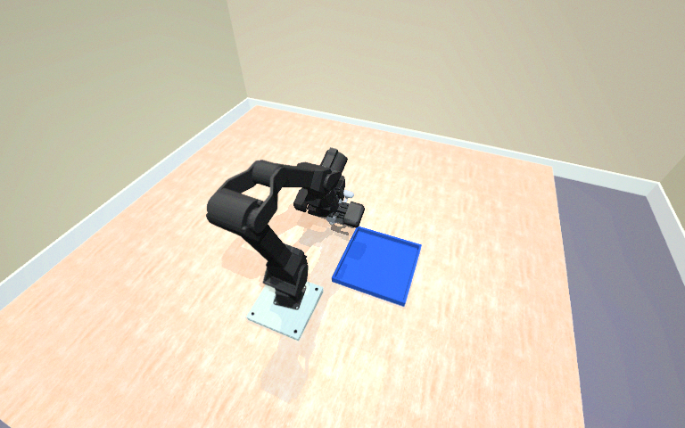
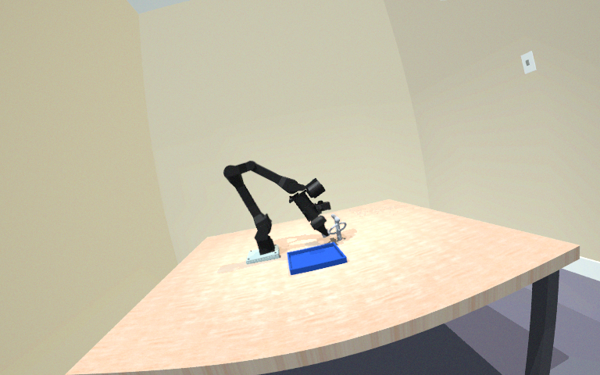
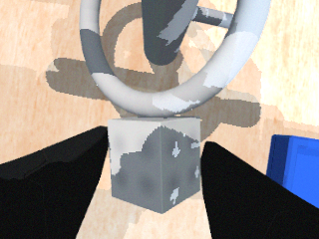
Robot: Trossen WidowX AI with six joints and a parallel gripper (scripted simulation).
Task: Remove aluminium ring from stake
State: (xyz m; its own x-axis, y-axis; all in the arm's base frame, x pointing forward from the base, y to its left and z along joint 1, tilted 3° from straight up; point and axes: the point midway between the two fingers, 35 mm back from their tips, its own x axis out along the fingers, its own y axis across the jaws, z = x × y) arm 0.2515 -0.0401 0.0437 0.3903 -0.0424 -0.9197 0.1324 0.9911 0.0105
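Jaws (image 1: 338,218) (image 2: 326,235) clamped on the tab (image 3: 160,166). Ring (image 2: 330,229) (image 3: 150,105) off the worktop (image 1: 468,328) (image 2: 387,278), tilted, around the stake (image 2: 338,233) (image 3: 160,45), near the tray (image 1: 376,267) (image 2: 317,260) (image 3: 304,166) but outside it.

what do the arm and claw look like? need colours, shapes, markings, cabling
Arm: matte black, chunky rounded joint housings, straight slimmer links. Claw: black too, two fingers tapering toward the tips. Base plate: pale blue-grey, square, dark bolt holes near the corners. No cables or lettering that I can make out.
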